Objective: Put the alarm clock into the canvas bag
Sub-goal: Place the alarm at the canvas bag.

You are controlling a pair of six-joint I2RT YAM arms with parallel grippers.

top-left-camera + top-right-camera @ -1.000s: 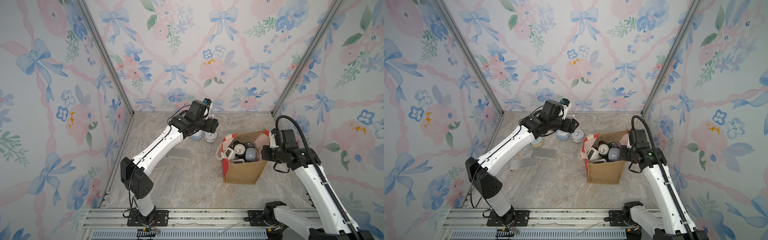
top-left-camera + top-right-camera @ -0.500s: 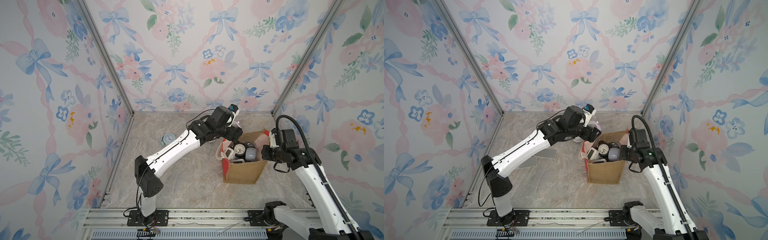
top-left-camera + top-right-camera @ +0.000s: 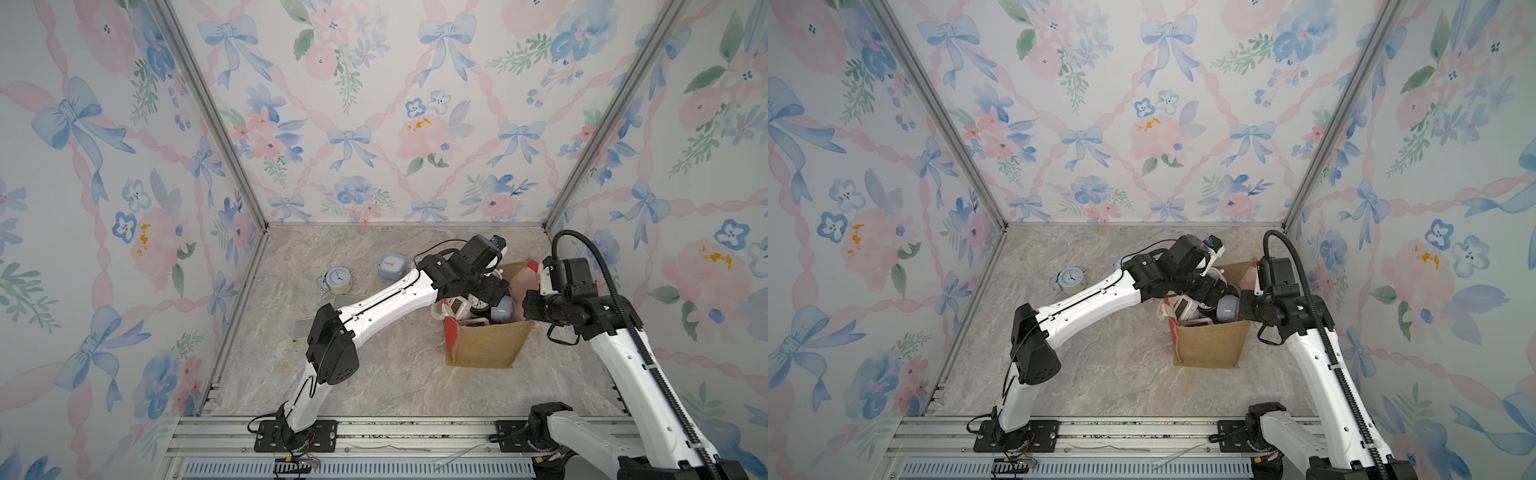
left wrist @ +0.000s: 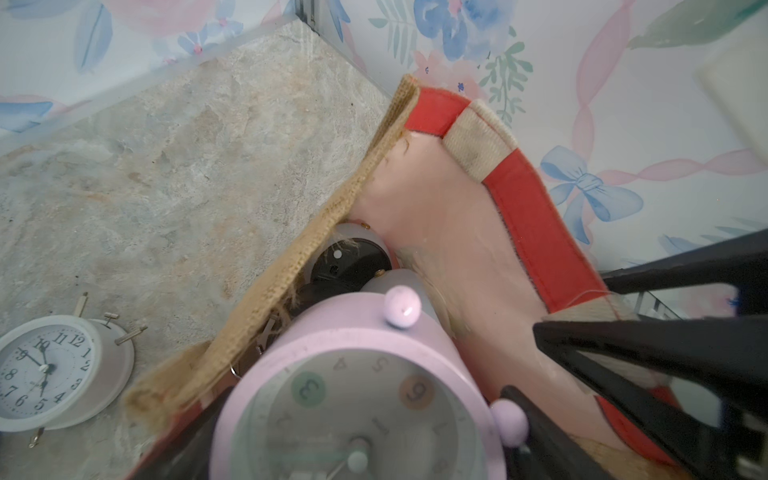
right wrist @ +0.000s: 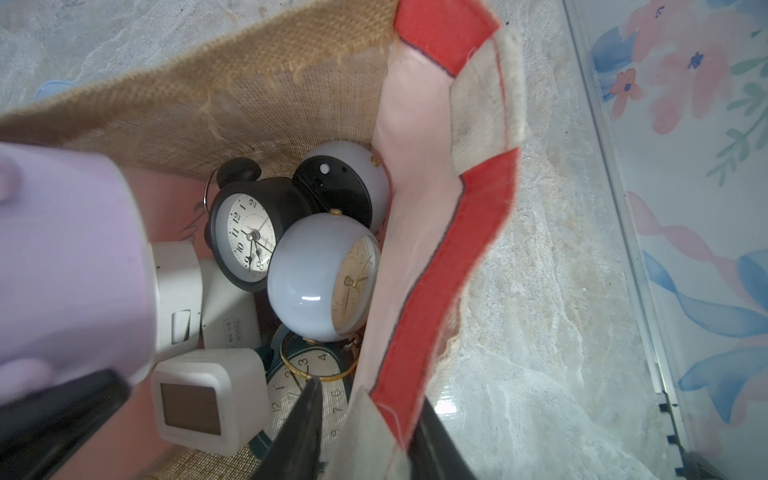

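Scene: We look down on a marbled table (image 3: 257, 374) walled in floral paper. Two arms meet over the canvas bag (image 3: 484, 343), which stands right of centre in both top views.

Alarm clock: The lilac alarm clock (image 4: 353, 374) hangs at the bag's open mouth, above the pile inside. We cannot tell whether it has dipped below the burlap rim.

Left claw: The left gripper (image 4: 345, 415) is clamped on the lilac clock, with a black finger on either side of its round case (a wide grasp, since the case is wide).

Right claw: The right gripper (image 5: 370, 436) pinches the bag's red-trimmed side panel, one finger inside and one outside. We read this as holding the soft mouth spread so the clock has a clear way in.

Inside the bag: A black twin-bell clock (image 5: 245, 237), a pale blue round clock (image 5: 316, 282) and a white cube clock (image 5: 208, 399) lie crowded together.

Outside the bag: A round pale clock (image 3: 338, 279) and a square blue clock (image 3: 391, 265) sit to the upper left of the bag, apart from it.

Stage: In our judgement only the lowering and letting go remain.

Risk: With the bag this full, we think the clock could land on the others and roll towards the rim.
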